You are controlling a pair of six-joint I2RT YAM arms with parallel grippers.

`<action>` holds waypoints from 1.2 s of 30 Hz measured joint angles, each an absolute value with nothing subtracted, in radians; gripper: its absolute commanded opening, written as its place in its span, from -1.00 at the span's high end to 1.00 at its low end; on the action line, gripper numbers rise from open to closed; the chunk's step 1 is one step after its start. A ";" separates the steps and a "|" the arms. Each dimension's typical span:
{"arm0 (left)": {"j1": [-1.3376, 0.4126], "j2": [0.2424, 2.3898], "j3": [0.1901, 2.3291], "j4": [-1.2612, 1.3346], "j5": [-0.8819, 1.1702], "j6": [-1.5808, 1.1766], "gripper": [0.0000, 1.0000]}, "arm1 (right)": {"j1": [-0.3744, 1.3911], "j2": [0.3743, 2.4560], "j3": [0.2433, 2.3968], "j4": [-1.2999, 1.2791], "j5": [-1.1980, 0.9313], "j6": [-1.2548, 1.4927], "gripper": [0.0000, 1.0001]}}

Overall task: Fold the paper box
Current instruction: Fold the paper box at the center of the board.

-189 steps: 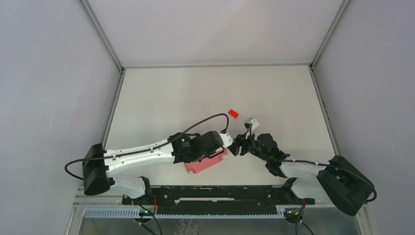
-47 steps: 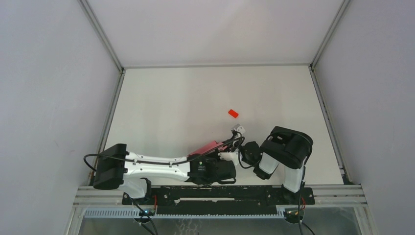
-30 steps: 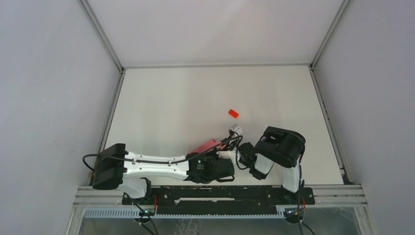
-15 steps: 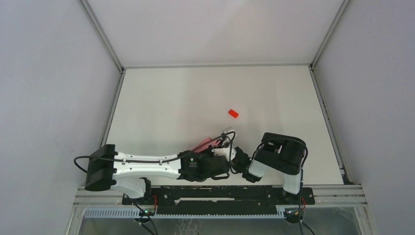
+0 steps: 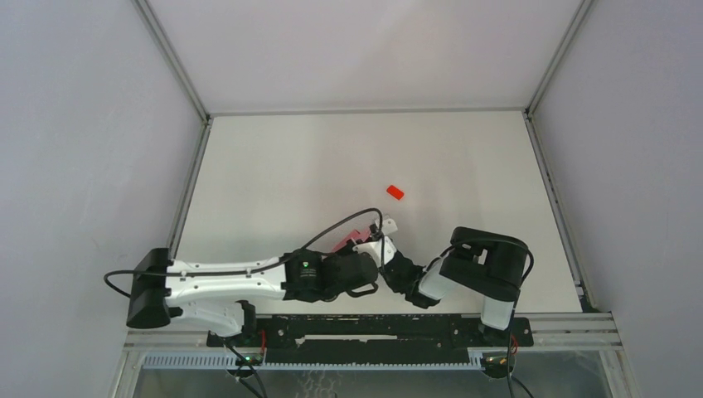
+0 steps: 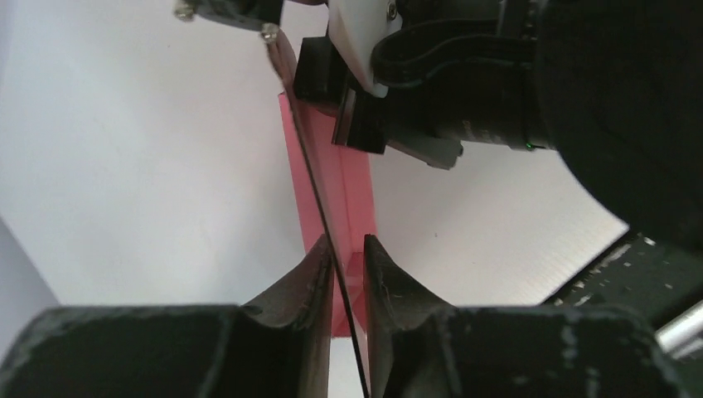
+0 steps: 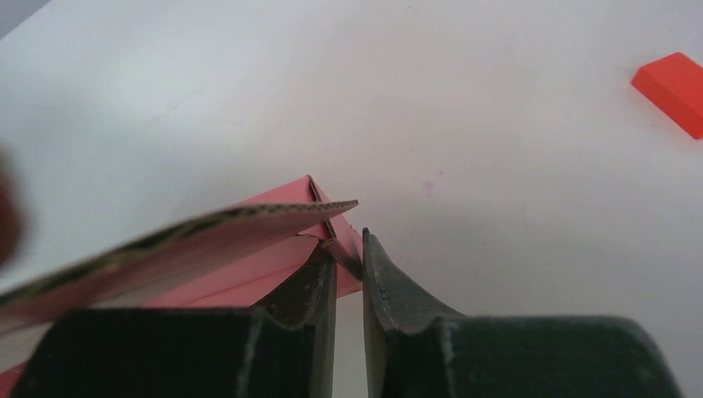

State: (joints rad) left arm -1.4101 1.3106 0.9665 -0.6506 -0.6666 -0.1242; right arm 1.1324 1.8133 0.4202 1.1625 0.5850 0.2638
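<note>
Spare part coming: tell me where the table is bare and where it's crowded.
Bare: the far half of the table, beyond the red block, and the strip right of the right arm. Crowded: the near middle, where both arms meet at the paper box.

The paper box (image 6: 332,178) is a flat matte pink, deeper rose where shaded, and its cut edge shows a mottled dark-and-pale fleck in the right wrist view, while the small block (image 5: 395,191) is a bright orange-red. The desk (image 5: 332,157) is plain white under pale grey-lilac walls (image 5: 83,124), with a black rail (image 5: 365,327) along its near edge. The left arm (image 5: 224,280) has a white shell with black joints and a small green mark, the right arm (image 5: 485,264) is mostly black with some white, and the jaws of both are matte black
</note>
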 measured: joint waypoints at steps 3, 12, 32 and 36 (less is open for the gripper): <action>-1.407 1.252 0.968 -0.653 -0.612 -0.124 0.48 | 1.131 1.806 0.421 1.143 0.601 0.262 0.70; -1.384 1.118 0.969 -0.663 -0.547 -0.132 0.39 | 1.128 1.729 0.424 1.030 0.607 0.225 0.73; -1.074 0.748 0.953 -0.615 -0.774 -0.319 0.24 | 1.122 1.377 0.361 0.710 0.446 0.199 0.74; -1.037 0.758 0.876 -0.580 -0.724 -0.361 0.26 | 1.065 1.210 0.361 0.609 0.293 0.215 0.74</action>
